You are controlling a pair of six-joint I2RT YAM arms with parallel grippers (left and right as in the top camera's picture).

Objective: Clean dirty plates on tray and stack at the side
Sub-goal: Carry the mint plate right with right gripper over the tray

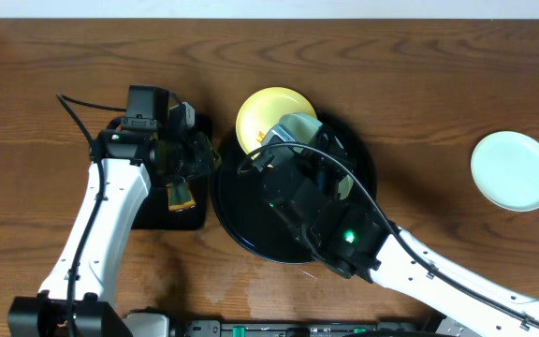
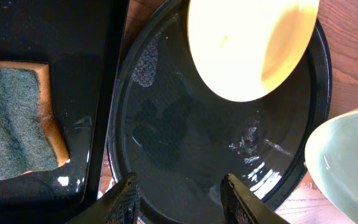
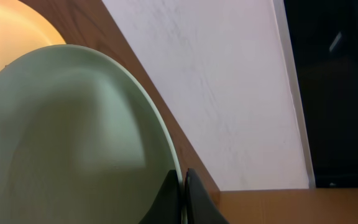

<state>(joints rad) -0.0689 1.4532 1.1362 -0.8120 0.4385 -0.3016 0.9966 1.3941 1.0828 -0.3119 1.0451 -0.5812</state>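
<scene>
The round black tray [image 1: 251,220] sits mid-table. A pale yellow plate [image 1: 265,114] rests on its far left rim, and in the left wrist view the yellow plate [image 2: 247,43] carries a small smear. My right gripper [image 3: 184,186] is shut on the rim of a mint-white plate [image 3: 67,137], held tilted above the tray. This plate [image 2: 347,162] also shows at the right edge of the left wrist view. My left gripper [image 2: 180,186] hangs open over the tray's left rim [image 2: 120,137], with nothing between its fingers. A second mint-white plate [image 1: 513,170] lies on the table at the far right.
A rectangular black tray [image 2: 86,62] lies left of the round tray. In it lies a green-topped sponge [image 2: 20,121]. The right arm [image 1: 419,267] crosses the round tray from the lower right. A white wall [image 3: 229,93] runs along the table's far edge.
</scene>
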